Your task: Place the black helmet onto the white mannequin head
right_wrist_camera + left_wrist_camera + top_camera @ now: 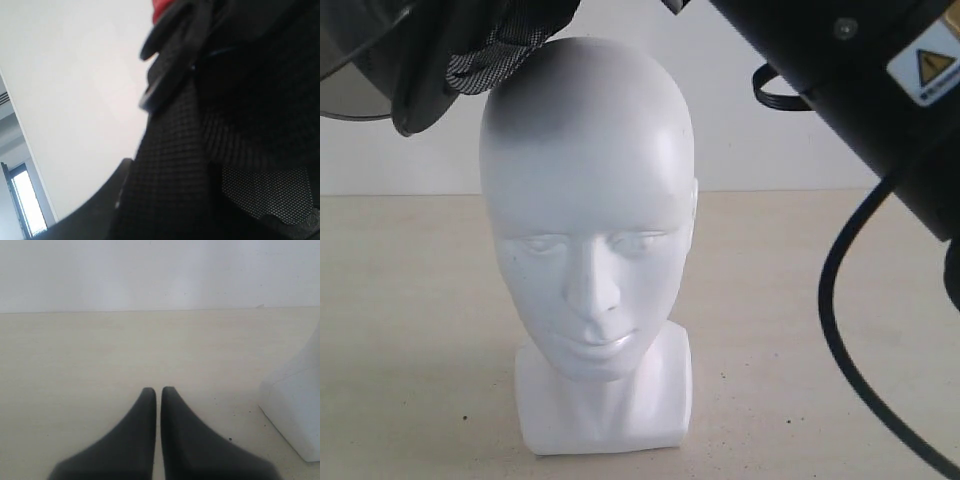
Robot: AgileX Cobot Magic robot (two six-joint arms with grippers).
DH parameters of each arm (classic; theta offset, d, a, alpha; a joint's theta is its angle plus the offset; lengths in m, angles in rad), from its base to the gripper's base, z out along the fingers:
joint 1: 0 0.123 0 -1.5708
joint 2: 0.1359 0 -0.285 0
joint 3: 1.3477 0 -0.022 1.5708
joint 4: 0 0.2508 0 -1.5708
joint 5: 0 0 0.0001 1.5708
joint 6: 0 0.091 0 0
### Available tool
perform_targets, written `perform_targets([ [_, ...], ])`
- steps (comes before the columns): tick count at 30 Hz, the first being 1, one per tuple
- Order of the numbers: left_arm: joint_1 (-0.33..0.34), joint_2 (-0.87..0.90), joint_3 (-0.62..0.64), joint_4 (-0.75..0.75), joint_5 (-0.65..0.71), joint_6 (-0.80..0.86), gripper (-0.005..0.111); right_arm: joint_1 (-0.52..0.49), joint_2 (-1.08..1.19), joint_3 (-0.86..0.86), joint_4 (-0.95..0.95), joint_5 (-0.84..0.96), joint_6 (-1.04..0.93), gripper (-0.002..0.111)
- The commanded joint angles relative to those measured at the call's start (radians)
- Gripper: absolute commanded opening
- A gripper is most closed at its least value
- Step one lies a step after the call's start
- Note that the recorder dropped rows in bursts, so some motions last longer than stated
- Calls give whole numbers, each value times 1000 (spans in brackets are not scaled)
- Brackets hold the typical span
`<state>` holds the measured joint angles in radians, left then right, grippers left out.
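In the placing step, the black helmet (425,60) hangs tilted just above the white mannequin head (588,200), off-centre over its crown, so next it probably needs centring and lowering; I cannot tell the right gripper's grip, while the left gripper (158,392) sits closed and empty near the head's base.

Probably lab: bare white wall (740,150), pale tabletop (410,330), black robot arm (850,70).
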<state>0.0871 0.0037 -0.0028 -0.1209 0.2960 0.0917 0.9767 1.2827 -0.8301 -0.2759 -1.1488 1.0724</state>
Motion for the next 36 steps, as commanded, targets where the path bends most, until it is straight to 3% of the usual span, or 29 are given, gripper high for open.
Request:
perform_targets([
  [1, -3, -4, 3, -7, -1, -9, 5, 0, -24, 4, 12, -72, -45, 0],
  [17, -3, -4, 3, -3, -26, -9, 5, 0, -8, -13, 45, -72, -22, 0],
  [22, -3, -4, 3, -3, -204, -26, 5, -1, 22, -21, 44, -72, 8, 0],
  [29, -3, -4, 3, 8, -570, -461, 5, -1, 95, -21, 11, -72, 63, 0],
  [33, -3, -4, -113, 89, -595, -480, 5, -1, 135, -82, -53, -72, 127, 0],
  [36, -3, 99, -246, 99, -588, -480, 5, -1, 159, -119, -80, -72, 146, 0],
])
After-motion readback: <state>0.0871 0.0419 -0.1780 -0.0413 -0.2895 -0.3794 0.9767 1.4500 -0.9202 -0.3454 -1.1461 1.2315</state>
